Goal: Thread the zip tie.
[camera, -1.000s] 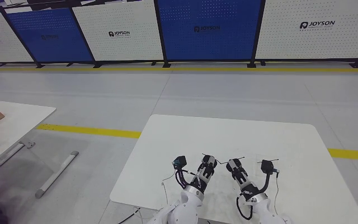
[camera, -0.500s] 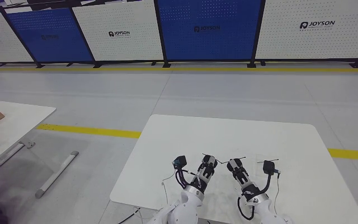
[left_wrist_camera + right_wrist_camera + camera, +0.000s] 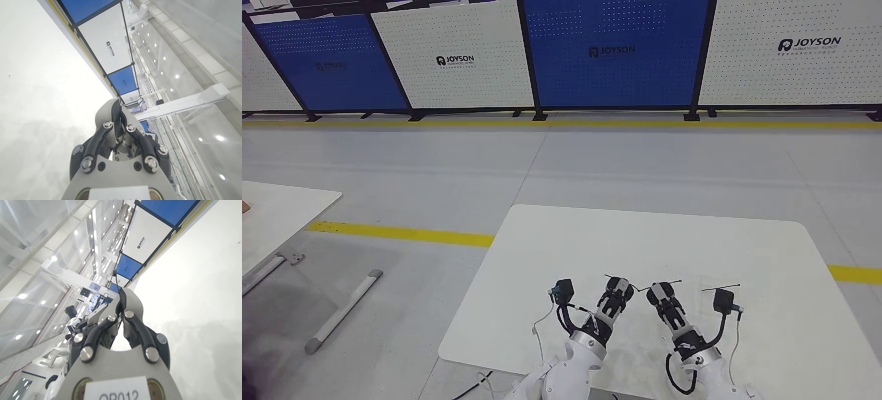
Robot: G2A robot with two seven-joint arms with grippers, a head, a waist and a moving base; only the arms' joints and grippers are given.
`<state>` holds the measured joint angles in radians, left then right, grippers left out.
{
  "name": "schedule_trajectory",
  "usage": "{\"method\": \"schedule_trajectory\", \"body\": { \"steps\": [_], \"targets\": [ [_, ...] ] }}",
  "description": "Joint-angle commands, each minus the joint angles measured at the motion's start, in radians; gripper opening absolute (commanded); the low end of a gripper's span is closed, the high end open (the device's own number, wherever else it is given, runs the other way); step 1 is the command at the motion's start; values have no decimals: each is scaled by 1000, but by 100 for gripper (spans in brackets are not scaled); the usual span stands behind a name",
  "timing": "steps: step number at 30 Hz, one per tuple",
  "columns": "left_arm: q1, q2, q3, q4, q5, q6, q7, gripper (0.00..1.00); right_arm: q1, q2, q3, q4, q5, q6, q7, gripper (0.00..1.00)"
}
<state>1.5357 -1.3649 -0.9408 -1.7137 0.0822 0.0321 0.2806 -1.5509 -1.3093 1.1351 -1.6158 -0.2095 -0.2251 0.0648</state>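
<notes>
**A:** What took up the most room?

**B:** The white table [image 3: 662, 240], flat and matte. Both arms were over its near edge, probably so that a dropped piece would land within reach.

**A:** And the tools?

**B:** The left gripper [image 3: 117, 103] and right gripper [image 3: 122, 294] sat side by side, near each other but apart. They had grey shells, and their ribbed black pads [image 3: 115, 113] were pressed together. Each was clamped tight on the zip tie [image 3: 117, 283], a thin, flexible black plastic strip.

**A:** Which end was where?

**B:** The right pinched it just below the small blocky head [image 3: 114, 273]. The left let only a short pointed tip [image 3: 118, 93] stick out. I'd guess it was kept short so it stayed stiff enough to aim. Whether both ends belonged to one tie, I couldn't tell.
</notes>
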Motion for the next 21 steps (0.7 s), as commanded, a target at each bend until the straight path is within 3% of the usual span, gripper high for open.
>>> {"method": "schedule_trajectory", "body": {
  "steps": [1, 17, 21],
  "targets": [
    [2, -1, -6, -3, -23, -8, -4, 0, 3, -1, -2, 3, 1, 1, 3, 0],
    [17, -6, -54, -22, -206, -40, -50, 0, 3, -4, 2, 13, 37, -31, 22, 0],
    [23, -6, -56, -24, -215, -45, -62, 0, 3, -5, -1, 13, 48, -35, 32, 0]
  ]
}}
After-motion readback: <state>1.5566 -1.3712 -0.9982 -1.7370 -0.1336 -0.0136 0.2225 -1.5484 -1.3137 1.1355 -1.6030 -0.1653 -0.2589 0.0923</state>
